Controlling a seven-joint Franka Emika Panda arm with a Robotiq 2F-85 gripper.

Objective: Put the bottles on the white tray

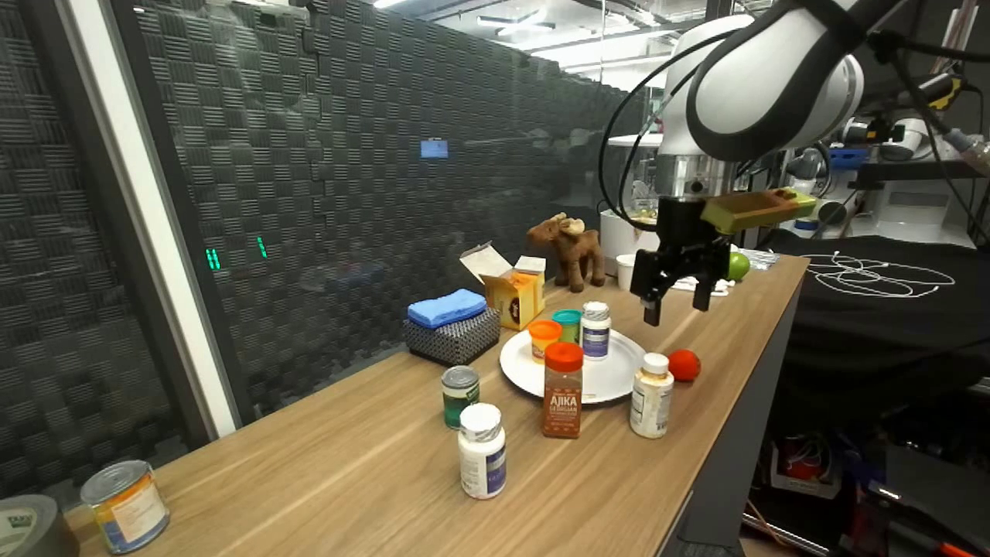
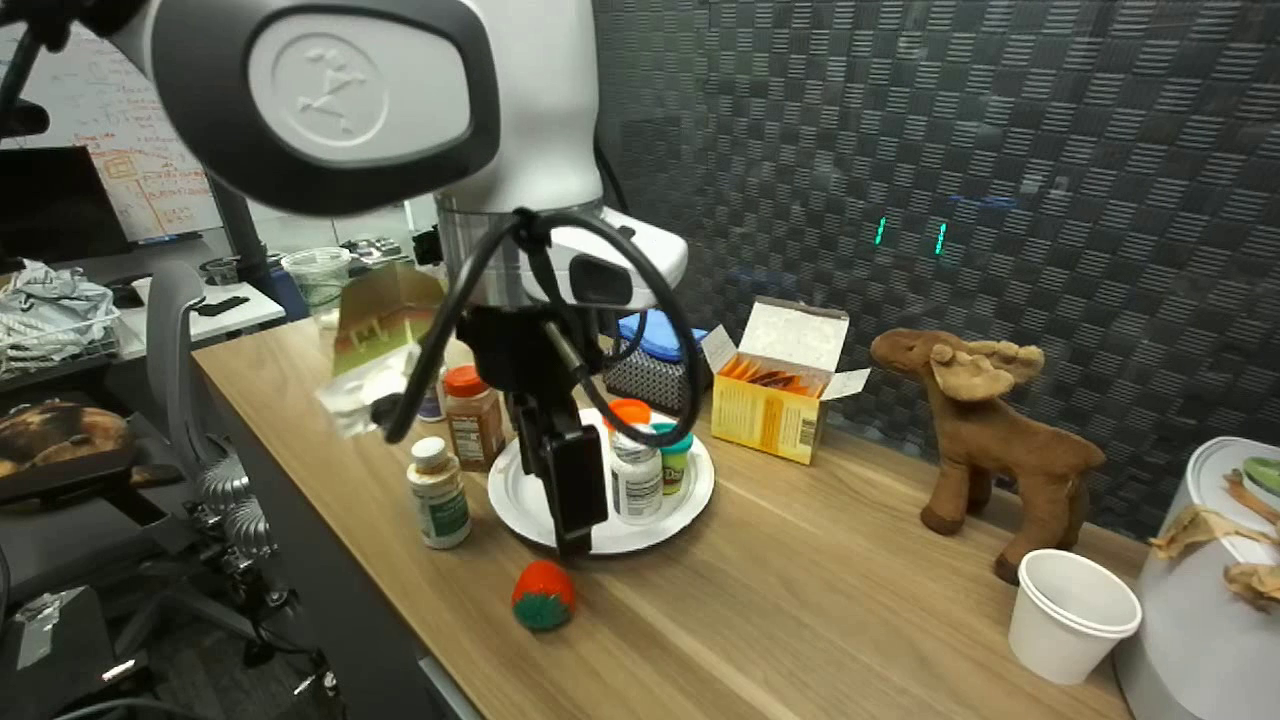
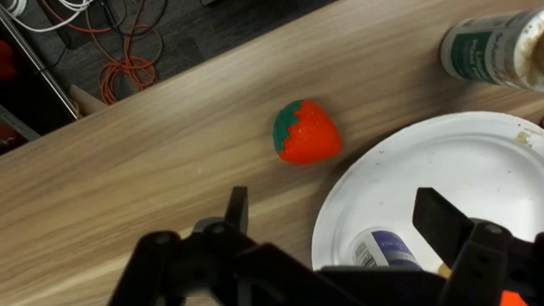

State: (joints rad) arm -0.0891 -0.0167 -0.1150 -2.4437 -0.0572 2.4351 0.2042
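Note:
The white tray is a round plate point(image 1: 522, 377) point(image 2: 515, 505) point(image 3: 374, 178). A white bottle with a purple label point(image 1: 595, 340) point(image 2: 637, 485) point(image 3: 384, 248) stands upright on it. A white bottle with a green label point(image 1: 651, 401) point(image 2: 438, 500) point(image 3: 474, 53) stands on the table beside the plate. A red-capped spice bottle point(image 1: 563, 398) point(image 2: 474, 428) stands at the plate's edge. Another purple-labelled white bottle point(image 1: 483, 456) stands farther out, mostly hidden in an exterior view. My gripper point(image 1: 677, 308) point(image 3: 332, 193) is open and empty, above the table by the plate.
An orange-lidded tub point(image 1: 541, 348) and a teal-lidded tub point(image 1: 568, 325) are on the plate. A toy strawberry point(image 3: 310, 134) lies beside it. A green can point(image 1: 460, 398), a yellow box point(image 2: 770, 415), a black box with blue cloth point(image 1: 452, 336) and a toy moose point(image 2: 1000, 430) stand around.

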